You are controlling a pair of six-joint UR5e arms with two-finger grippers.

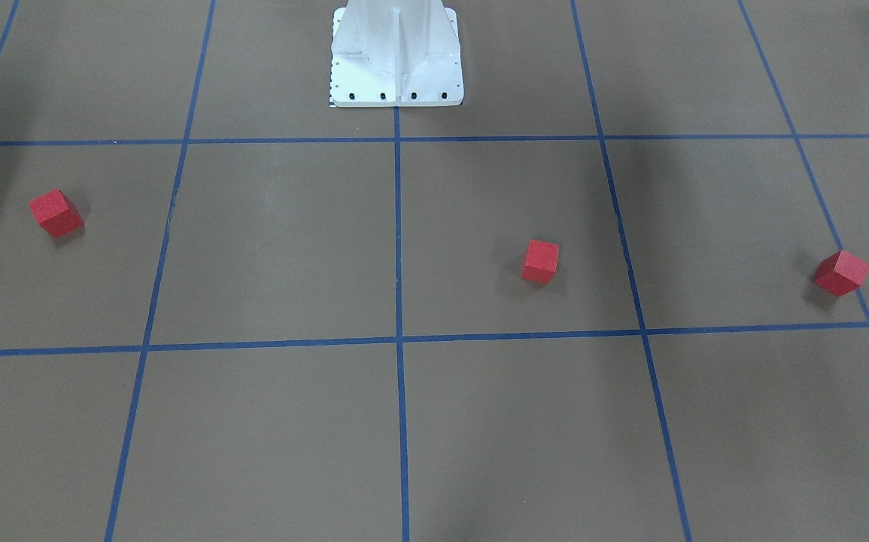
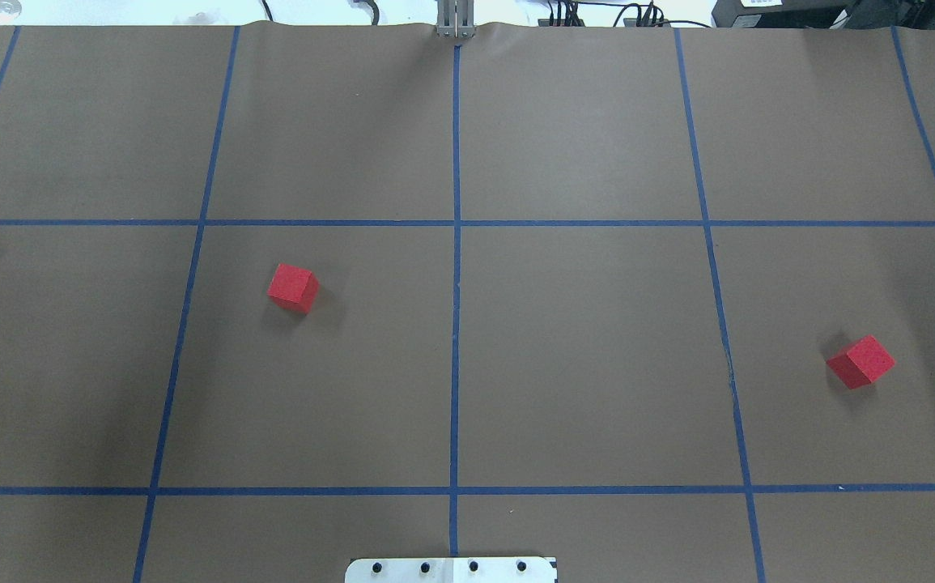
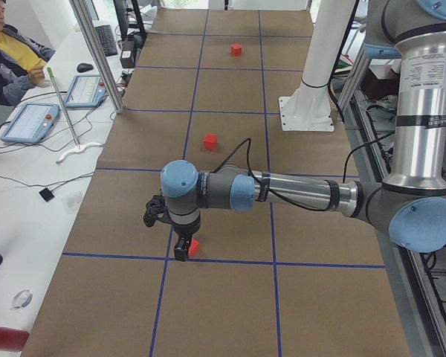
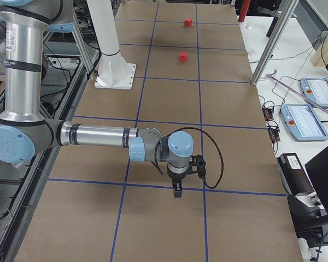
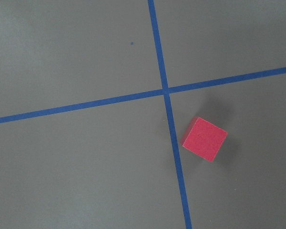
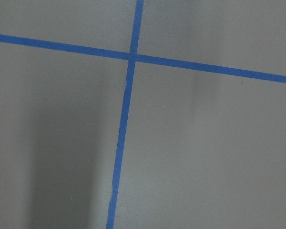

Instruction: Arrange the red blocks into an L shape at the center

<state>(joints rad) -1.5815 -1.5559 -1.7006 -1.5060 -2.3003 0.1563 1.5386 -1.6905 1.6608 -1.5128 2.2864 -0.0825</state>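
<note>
Pincers first: our left pincer (image 3: 180, 251) hangs dark and slim from its grey-and-blue wrist, pointing straight down, well above the brown paper. Only the side camera catches it, so we cannot tell how far its fingers are parted, though they grip nothing. It's the same story for the right pincer (image 4: 177, 191), pointing down close to a blue tape line, its opening beyond us too.

Now the cubes! We have three matte red blocks, plain-faced and sharp-edged, all well apart. The left block (image 1: 841, 272) sits at the table's far left, turned askew, just beside a tape line near a crossing. From the side it shows right by the left pincer's tips. The middle block (image 2: 293, 287) rests inside a grid square, left of the middle line. The right block (image 2: 860, 362) lies far to the right, turned on a diagonal.

The center (image 2: 456, 356) is smooth brown paper split by one tape line, and the middle block is the nearest to it. A white metal base (image 1: 396, 68), bolted down, stands at the robot's edge.
</note>
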